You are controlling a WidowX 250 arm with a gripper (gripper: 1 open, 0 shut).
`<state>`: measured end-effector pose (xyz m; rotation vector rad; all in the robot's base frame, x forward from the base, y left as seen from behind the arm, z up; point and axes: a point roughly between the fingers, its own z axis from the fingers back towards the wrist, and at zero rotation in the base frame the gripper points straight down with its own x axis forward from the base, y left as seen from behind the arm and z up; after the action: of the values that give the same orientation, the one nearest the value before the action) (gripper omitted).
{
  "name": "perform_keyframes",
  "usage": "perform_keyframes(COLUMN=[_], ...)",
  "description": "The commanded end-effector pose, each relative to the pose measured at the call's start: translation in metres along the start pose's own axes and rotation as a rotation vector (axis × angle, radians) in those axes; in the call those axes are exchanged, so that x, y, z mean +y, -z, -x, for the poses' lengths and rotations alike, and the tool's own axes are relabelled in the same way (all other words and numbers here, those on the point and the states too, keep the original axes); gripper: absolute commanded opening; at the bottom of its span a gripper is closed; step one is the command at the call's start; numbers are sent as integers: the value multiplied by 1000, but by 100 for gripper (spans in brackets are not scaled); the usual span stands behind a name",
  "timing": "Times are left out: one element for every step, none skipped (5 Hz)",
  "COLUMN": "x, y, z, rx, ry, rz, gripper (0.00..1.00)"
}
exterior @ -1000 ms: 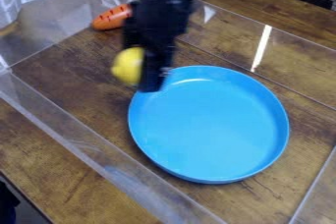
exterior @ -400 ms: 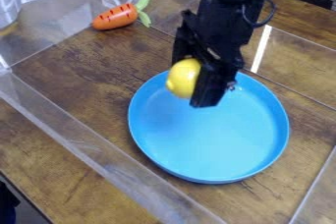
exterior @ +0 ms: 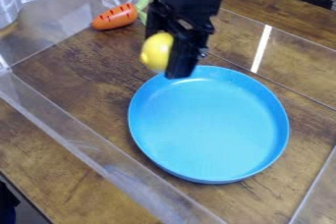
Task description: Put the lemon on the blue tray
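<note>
Here the gripper [exterior: 163, 55] hangs in the upper middle of the frame, pointing down, with the lemon [exterior: 157, 50] clamped between its dark jaws; the fruit shows on the left side of the fingers. It sits above the upper-left rim of the tray [exterior: 269, 154], seemingly over the edge rather than over the middle, and clear of the surface.

The chief risk, as I judge it, is a release from this spot. A smooth oval fruit let go over the rim could strike the raised lip and roll off onto the table [exterior: 66, 100] instead of settling inside. Dropped from a height it may also bounce or skid across the slick dish. The grip looks off-centre, so the lemon could slip out early if the arm swings quickly. The clear wall [exterior: 79, 120] running along the lower left would stop a runaway fruit, but outside the tray.

The lemon is bright yellow, rounded and glossy. The tray is a wide round blue dish, plastic-looking, shallow, with a low rim and a bare floor. The table is dark wood grain with a strip of glare. A carrot [exterior: 116, 16], orange with green leaves, lies in the upper left, well apart from the tray.
</note>
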<state>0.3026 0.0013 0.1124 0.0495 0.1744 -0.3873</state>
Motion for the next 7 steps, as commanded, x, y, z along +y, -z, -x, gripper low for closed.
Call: perform_keyframes(x=[-8,-16,-26,-37,-47,-55,-54], y=[-22,-12,-9,-4,1,9,23], z=[2,4,3,-2,-11,-19,-24], rx=[-91,-88,-87,-84,-81,-74,-66], ry=[37,83,64,57,41,22,12], rz=[-26,-23,-15,-8,4,22,37], gripper=[0,0,0,0,0,0,0])
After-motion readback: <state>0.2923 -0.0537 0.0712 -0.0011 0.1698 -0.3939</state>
